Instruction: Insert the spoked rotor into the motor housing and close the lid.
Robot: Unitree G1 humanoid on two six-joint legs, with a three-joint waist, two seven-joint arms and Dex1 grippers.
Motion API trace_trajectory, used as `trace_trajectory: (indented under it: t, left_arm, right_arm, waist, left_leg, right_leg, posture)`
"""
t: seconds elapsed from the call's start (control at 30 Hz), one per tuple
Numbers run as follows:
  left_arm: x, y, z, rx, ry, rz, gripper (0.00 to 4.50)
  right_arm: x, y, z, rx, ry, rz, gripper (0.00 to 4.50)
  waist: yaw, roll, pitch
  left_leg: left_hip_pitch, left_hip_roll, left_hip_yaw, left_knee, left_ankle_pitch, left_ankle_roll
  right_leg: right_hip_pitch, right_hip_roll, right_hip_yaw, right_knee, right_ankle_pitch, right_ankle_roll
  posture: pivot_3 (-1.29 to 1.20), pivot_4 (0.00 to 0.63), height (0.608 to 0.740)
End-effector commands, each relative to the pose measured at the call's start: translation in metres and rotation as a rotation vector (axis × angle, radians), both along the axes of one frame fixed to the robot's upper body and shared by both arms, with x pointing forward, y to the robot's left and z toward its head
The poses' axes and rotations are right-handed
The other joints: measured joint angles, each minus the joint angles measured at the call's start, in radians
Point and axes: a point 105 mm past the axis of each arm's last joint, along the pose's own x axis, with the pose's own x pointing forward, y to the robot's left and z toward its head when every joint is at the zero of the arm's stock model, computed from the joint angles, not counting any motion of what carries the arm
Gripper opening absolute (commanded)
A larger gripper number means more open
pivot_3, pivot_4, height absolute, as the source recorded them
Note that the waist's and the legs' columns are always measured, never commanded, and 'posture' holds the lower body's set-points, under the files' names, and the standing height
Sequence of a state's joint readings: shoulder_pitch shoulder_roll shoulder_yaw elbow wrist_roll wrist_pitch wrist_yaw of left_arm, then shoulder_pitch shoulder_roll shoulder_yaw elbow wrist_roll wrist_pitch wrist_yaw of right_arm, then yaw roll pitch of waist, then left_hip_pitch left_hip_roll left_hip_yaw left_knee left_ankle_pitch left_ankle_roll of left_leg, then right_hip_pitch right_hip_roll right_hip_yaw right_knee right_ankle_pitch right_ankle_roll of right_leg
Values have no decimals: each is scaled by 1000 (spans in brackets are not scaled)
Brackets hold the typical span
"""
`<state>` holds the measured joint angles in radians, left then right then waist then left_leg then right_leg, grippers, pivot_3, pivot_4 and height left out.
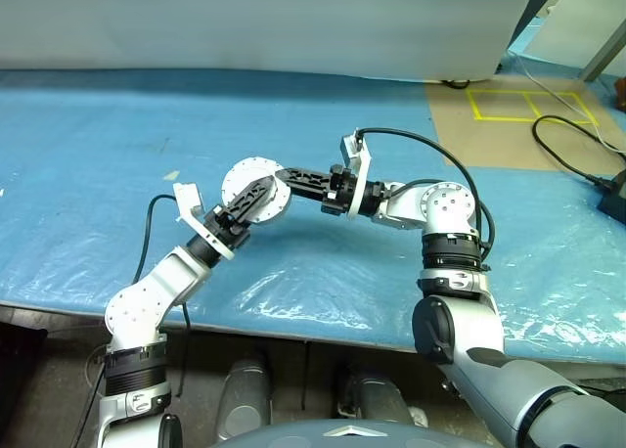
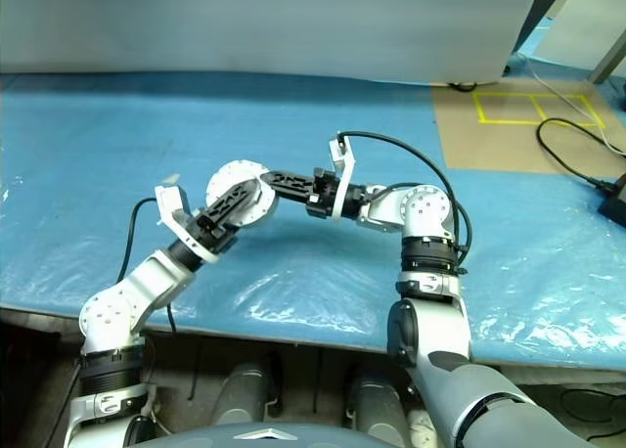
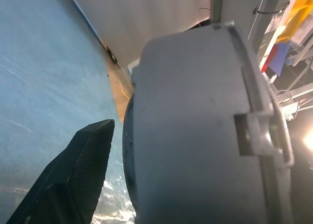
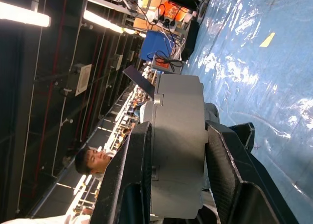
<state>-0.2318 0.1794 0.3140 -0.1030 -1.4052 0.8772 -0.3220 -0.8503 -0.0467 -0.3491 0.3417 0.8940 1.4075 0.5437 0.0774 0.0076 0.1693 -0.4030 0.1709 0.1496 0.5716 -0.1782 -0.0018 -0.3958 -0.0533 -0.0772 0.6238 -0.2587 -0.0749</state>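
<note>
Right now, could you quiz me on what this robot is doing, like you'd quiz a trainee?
1. True or false: the motor housing rests flat on the blue sheet.
2. Which gripper clamps the housing? A. left gripper B. right gripper
3. Fill in: the left gripper's fingers are ____.

Key:
1. False; it is held up above the sheet.
2. B; one black finger sits on each face.
3. Open, close against the disc, not clamped.
</note>
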Motion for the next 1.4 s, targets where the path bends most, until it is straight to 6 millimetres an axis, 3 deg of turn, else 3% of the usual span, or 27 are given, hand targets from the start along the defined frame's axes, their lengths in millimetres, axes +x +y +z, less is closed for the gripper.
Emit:
trace_trajectory:
  t: [0.03,0.13,0.23,0.3,0.67,0.77,0.8,0.97,1.2,1.4]
  left_arm:
    - [3,8,2,19,-11,31,4447]
    - [3,7,6,7,-32,20,3869]
    - [6,5,2,35,-16,20,2946]
    - [6,4,2,33,-18,13,2693]
    - [3,-1,-1,58,-18,-18,2676]
    - [5,1,-1,60,-18,-9,2676]
    - [5,2,-1,61,-18,-6,2676]
    - [10,6,-2,71,-15,22,2676]
    - [17,15,1,84,-22,62,2676]
    - [19,38,29,51,-106,147,2676]
  right_arm:
    - [-6,4,27,90,-83,39,1235]
    - [-5,5,27,92,-82,38,1235]
    - [-5,5,27,95,-80,38,1235]
    - [-5,5,27,97,-79,37,1235]
    - [-8,6,27,90,-97,39,1235]
    - [0,5,26,75,-131,-28,1235]
    - [2,5,26,81,-128,-41,1921]
    - [-2,6,26,128,-58,11,3363]
    - [4,3,23,110,-34,-16,3363]
    - [9,-4,13,82,-14,-61,3363]
  waist:
    - [0,0,0]
    - [1,0,0]
    - [1,0,0]
    - [1,0,0]
    - [0,0,0]
    - [0,0,0]
    - [0,0,0]
    - [0,0,0]
    - [0,0,0]
    - [-1,0,0]
  left_leg:
    - [0,0,0,0,0,0]
    - [0,0,0,0,0,0]
    - [0,0,0,0,0,0]
    - [0,0,0,0,0,0]
    - [0,0,0,0,0,0]
    - [0,0,0,1,0,0]
    - [0,0,0,1,0,0]
    - [0,0,0,1,0,0]
    - [0,0,0,1,0,0]
    - [0,0,0,1,0,0]
  right_leg:
    - [0,0,0,0,0,0]
    - [0,0,0,0,0,0]
    - [0,0,0,0,0,0]
    - [0,0,0,0,0,0]
    - [0,0,0,0,0,0]
    - [0,0,0,0,0,0]
    - [0,0,0,0,0,0]
    - [1,0,0,0,0,0]
    - [1,0,0,0,1,0]
    - [0,0,0,0,1,0]
  posture:
    - [0,150,740]
    - [0,150,740]
    - [0,150,740]
    - [0,150,740]
    - [0,150,740]
    - [0,150,740]
    - [0,150,740]
    - [0,150,740]
    - [0,150,740]
    - [0,150,740]
